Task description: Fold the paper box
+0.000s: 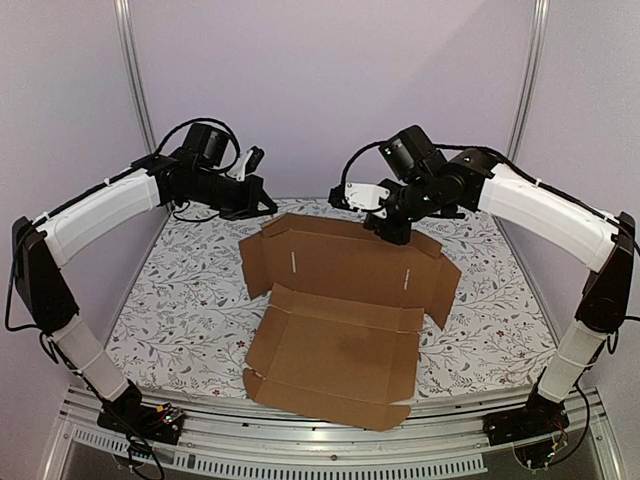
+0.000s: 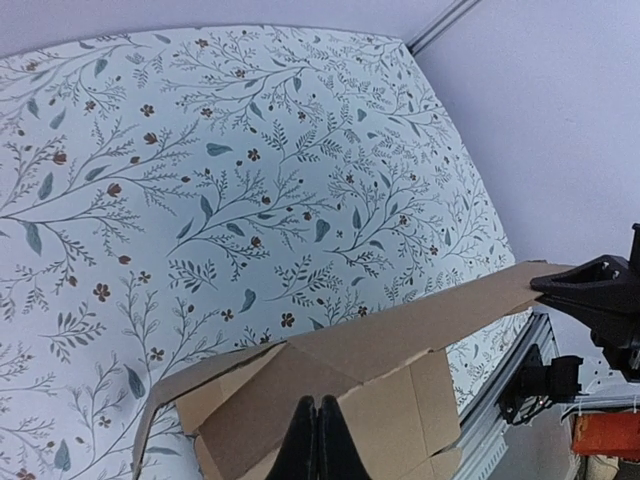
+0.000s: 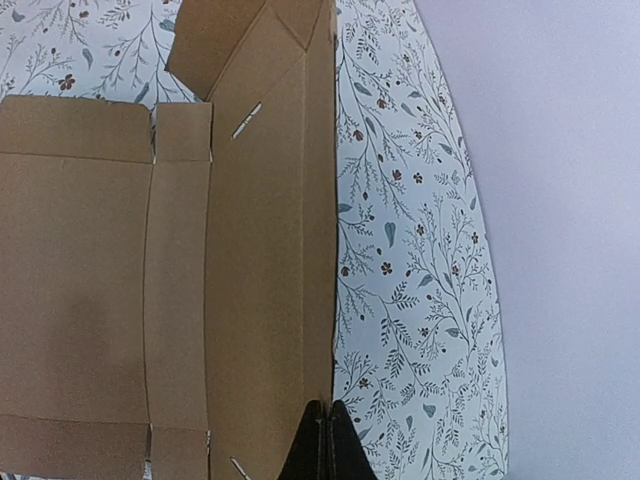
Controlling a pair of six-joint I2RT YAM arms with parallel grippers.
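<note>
Fold the paper box: overhead and wrist views. The table (image 1: pixel 180 290), covered with a floral-patterned cloth, carries the work. The paper box (image 1: pixel 340 320), an unprinted brown corrugated die-cut sheet, is spread open at the middle of the table. Its near panels lie almost flat, its side flaps are partly lifted, and its far flap (image 3: pixel 320 200) is raised off the cloth.

The right gripper (image 3: pixel 325 425) is placed at the far flap's top edge. Its jaws are drawn together on that edge, and the cardboard runs straight into them. The left gripper (image 2: pixel 316 425) is held over the far-left corner of the sheet with its jaws together. Whether any cardboard is pinched between them cannot be told. Two narrow slots (image 1: pixel 294 260) are cut into the far panel.

The sheet is judged light, stiff across its panels and compliant only along the scored creases, so it may slide on the cloth when it is pushed. A hold is best taken at a free flap edge near a crease, while the other arm presses a panel down. A hard pinch is likely to crush the fluting.
</note>
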